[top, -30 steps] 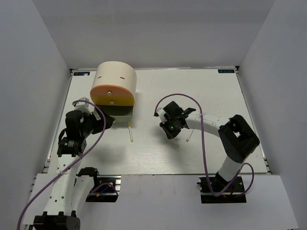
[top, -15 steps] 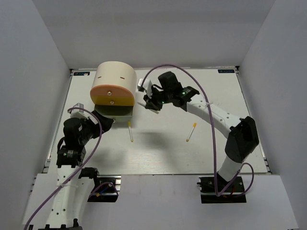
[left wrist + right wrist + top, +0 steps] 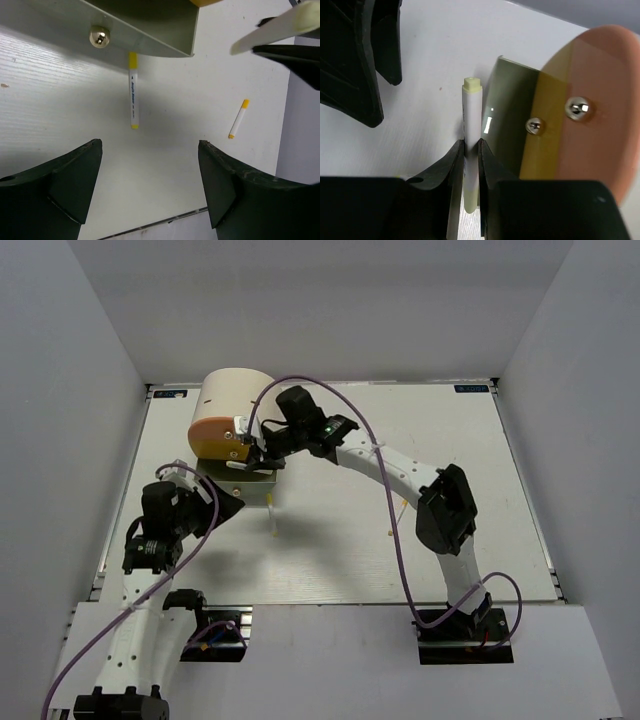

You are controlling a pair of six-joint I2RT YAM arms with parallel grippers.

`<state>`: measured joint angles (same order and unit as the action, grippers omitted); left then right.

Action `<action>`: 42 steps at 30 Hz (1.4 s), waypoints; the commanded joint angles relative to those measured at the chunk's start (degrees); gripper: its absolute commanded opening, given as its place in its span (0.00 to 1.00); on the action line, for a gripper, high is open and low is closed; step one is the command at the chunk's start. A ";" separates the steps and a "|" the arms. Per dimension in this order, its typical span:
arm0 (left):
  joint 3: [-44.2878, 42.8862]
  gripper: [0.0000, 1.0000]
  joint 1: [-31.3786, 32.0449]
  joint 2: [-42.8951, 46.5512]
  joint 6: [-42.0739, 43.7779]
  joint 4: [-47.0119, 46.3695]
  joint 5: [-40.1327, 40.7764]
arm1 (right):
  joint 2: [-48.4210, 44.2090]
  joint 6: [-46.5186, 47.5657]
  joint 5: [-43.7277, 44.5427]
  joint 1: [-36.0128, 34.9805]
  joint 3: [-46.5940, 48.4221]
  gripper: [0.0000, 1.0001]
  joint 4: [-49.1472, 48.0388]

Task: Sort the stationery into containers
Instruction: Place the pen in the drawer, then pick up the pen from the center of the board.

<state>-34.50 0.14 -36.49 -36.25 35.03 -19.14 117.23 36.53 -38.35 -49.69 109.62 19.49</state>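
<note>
The cream half-cylinder organiser [image 3: 240, 398] stands at the back left, with an orange drawer front [image 3: 222, 434] and a yellow one [image 3: 240, 451]. Its lowest olive-grey drawer [image 3: 258, 478] is pulled open. My right gripper [image 3: 471, 146] is shut on a white marker [image 3: 471, 112] with a pale-yellow cap, held nearly level over the open drawer. Two white markers with yellow ends lie on the table: one [image 3: 133, 91] just in front of the drawer, one [image 3: 238, 118] further right. My left gripper [image 3: 149, 145] hangs open and empty above the table, near the drawer's knob [image 3: 100, 36].
The right arm [image 3: 400, 475] stretches across the table's middle and partly hides the far marker in the top view. My left gripper's fingers [image 3: 367, 65] sit close to the held marker. White walls enclose the table on three sides.
The right arm has swung left across the table, carrying the marker from the middle to the open drawer. The left gripper has drawn back slightly and its jaws have narrowed a little.
</note>
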 commanded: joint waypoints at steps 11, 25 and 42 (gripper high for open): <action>-0.39 0.88 0.21 1.16 3.29 -0.92 -6.00 | 8.19 8.38 -4.28 -0.23 4.20 0.05 -3.40; 0.14 0.82 0.73 -4.72 4.35 -4.43 -12.41 | 0.81 6.02 -4.81 0.65 -0.28 0.45 -3.75; -1.89 0.77 16.80 -19.14 7.25 -12.42 2.14 | -28.80 -17.90 12.51 17.87 -33.76 0.16 -10.52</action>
<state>-34.68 13.30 -55.51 -29.61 26.76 -23.88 91.02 23.90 -29.69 -34.09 80.95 11.20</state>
